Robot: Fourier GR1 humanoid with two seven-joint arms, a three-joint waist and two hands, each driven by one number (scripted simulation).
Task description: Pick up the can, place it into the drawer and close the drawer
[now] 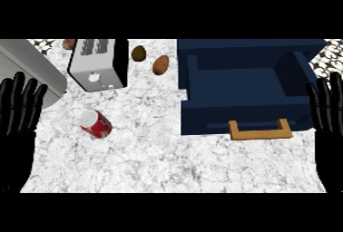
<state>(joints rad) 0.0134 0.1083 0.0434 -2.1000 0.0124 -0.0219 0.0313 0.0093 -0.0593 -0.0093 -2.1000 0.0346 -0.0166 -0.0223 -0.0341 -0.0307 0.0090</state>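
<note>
Red can (95, 124) near counter's left edge, standing upright, untouched; may tip when grasped. Left hand (19, 113) and right hand (327, 113) flat, fingers straight. Drawer (244, 86) open.

Left hand (19, 113) cut by left edge, forearm mostly out of frame. Right hand (327, 111) same at right edge. Grey appliance (30, 68) at top left only partly in view, can't tell what it is. Brown item (68, 44) half hidden behind toaster (99, 63). Drawer (248, 86) back end cut off at top. Can (95, 124) label too small to read.
</note>
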